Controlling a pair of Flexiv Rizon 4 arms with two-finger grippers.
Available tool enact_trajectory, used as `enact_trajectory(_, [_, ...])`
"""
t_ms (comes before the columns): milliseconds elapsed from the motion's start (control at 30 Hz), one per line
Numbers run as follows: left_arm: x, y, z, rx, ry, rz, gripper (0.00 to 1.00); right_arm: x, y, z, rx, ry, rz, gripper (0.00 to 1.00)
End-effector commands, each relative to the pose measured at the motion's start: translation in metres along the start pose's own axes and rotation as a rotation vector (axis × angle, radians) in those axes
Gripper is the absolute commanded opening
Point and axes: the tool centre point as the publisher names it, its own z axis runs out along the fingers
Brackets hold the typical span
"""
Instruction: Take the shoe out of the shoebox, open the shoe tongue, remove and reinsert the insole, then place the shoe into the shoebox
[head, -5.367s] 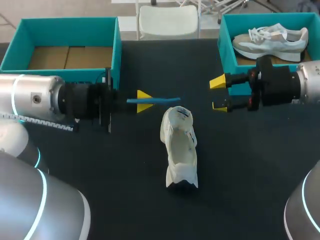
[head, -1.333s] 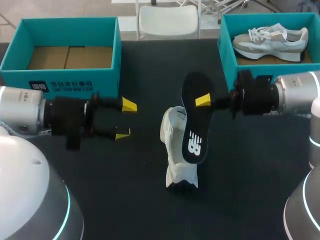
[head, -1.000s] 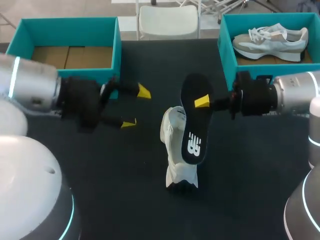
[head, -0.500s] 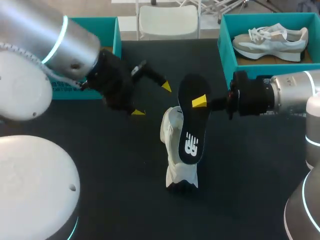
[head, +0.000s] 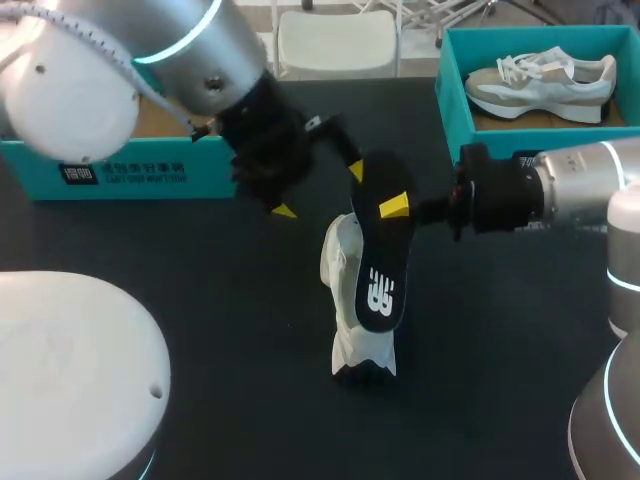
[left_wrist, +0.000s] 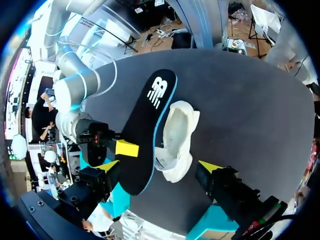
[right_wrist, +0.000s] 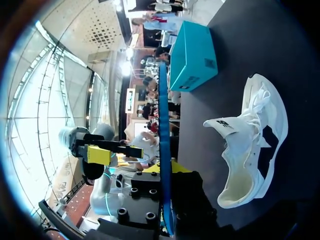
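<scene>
A white shoe (head: 352, 300) rests on the black table (head: 200, 330), its opening facing up and its tongue pulled back. My right gripper (head: 393, 207) is shut on a black insole (head: 380, 250) with a blue edge, holding it tilted just above the shoe. My left gripper (head: 320, 190) is open beside the insole's far end, one yellow tip close to its edge. In the left wrist view the insole (left_wrist: 147, 130) and the shoe (left_wrist: 177, 137) lie just ahead of my open left gripper (left_wrist: 159, 167). The right wrist view has the insole (right_wrist: 163, 140) edge-on and the shoe (right_wrist: 252, 150) beyond it.
A teal shoebox (head: 452, 105) at the back right holds a second, grey-and-white shoe (head: 540, 80). Another teal box (head: 120, 165) stands at the back left, partly hidden by my left arm. Bare black table lies in front of the shoe.
My left arm has swung from the left side toward the middle, bringing its open gripper up to the insole. The right gripper has shifted the insole slightly left and lower.
</scene>
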Motion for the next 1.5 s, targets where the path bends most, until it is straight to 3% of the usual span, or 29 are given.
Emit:
enact_trajectory(33, [-0.021, -0.003, 0.006, -0.072, 0.425, 0.0, 1.0, 0.003, 0.004, 0.002, 0.014, -0.015, -0.002, 0.0])
enact_trajectory(167, [-0.035, -0.001, 0.007, -0.044, 0.526, -0.004, 1.0, 0.004, 0.006, 0.001, 0.018, -0.018, -0.007, 0.0])
enact_trajectory(333, [-0.047, 0.005, 0.012, -0.038, 0.562, -0.018, 1.0, 0.004, 0.008, 0.003, 0.027, -0.021, -0.01, 0.0])
enact_trajectory(767, [-0.054, 0.004, 0.025, 0.003, 0.545, 0.068, 1.0, 0.004, 0.008, 0.005, 0.017, -0.022, -0.011, 0.0])
enact_trajectory(1300, [-0.045, 0.005, 0.03, 0.04, 0.442, 0.106, 1.0, 0.004, 0.01, 0.003, 0.018, -0.026, -0.008, 0.0])
enact_trajectory(1500, [-0.032, 0.006, 0.026, 0.111, 0.204, 0.197, 1.0, 0.004, 0.01, 0.003, 0.015, -0.024, -0.005, 0.0])
